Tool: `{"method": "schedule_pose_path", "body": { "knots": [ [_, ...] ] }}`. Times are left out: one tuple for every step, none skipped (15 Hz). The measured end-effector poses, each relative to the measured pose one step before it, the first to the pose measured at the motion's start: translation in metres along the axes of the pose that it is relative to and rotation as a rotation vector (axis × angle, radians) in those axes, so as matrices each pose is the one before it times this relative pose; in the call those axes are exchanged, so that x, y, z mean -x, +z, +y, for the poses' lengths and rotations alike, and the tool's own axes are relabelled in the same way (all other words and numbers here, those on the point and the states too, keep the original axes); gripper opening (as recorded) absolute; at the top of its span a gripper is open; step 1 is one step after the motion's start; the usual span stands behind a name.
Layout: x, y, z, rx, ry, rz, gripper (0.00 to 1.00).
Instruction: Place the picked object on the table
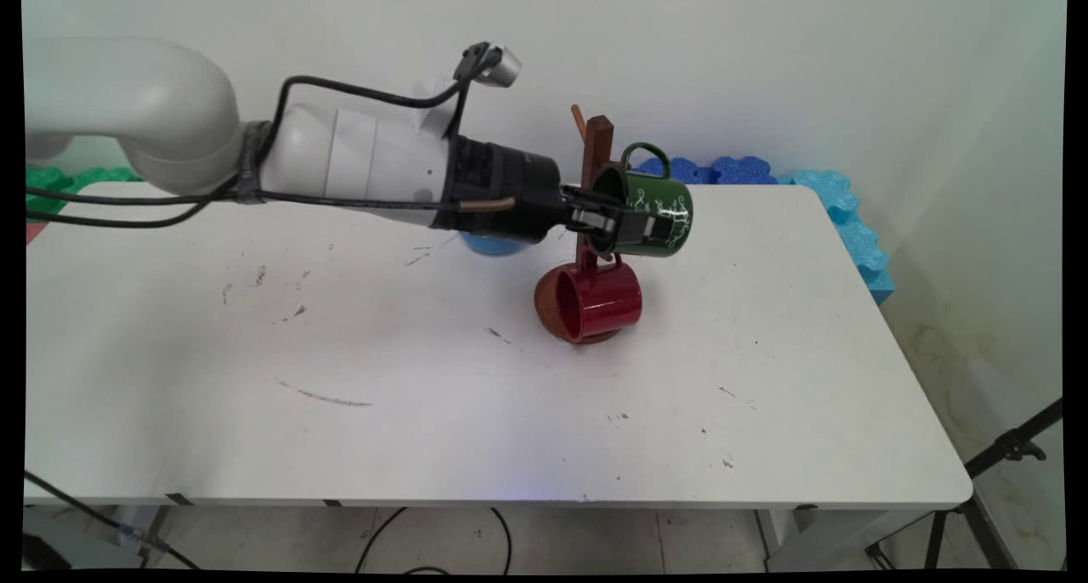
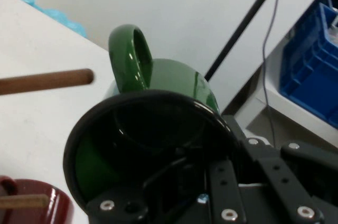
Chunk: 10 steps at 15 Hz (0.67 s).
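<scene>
Main view: the gripper (image 1: 614, 219) clamps the rim of a green mug (image 1: 654, 211), held on its side above the table (image 1: 425, 379), just right of a wooden rack (image 1: 595, 162). A red mug (image 1: 595, 301) hangs low on the rack.

Hand view: one finger seems to sit inside the green mug (image 2: 153, 145); a peg (image 2: 47, 81) lies left.

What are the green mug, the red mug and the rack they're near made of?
Dark green mug with white drawing: likely glazed ceramic or enamel, judging by its sharp highlights. Glossy red mug: the same look, shiny glaze. Brown mug rack with pegs: matt, apparently wood.
</scene>
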Motion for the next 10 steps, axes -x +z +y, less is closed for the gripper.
{"method": "schedule_pose_path", "body": {
  "knots": [
    [-0.00045, -0.00434, 0.00290, 0.00646, 0.01121, -0.00915, 0.00],
    [-0.00058, -0.00466, 0.00185, 0.00232, 0.01075, -0.00989, 0.00],
    [-0.00036, -0.00431, 0.00069, 0.00011, 0.01180, -0.01034, 0.00],
    [-0.00065, -0.00527, 0.00046, -0.00011, 0.01591, -0.01296, 0.00],
    [-0.00115, -0.00544, 0.00002, -0.00083, 0.01849, -0.01576, 0.00],
    [-0.00141, -0.00509, -0.00058, -0.00292, 0.01604, -0.01437, 0.00],
    [-0.00080, -0.00325, -0.00061, -0.00243, 0.00926, -0.00895, 0.00],
    [-0.00127, -0.00498, -0.00102, -0.00330, 0.01426, -0.01500, 0.00],
    [-0.00096, -0.00338, -0.00102, -0.00314, 0.00904, -0.00905, 0.00],
    [-0.00145, -0.00542, -0.00145, -0.00335, 0.01538, -0.01683, 0.00]
  ]
}}
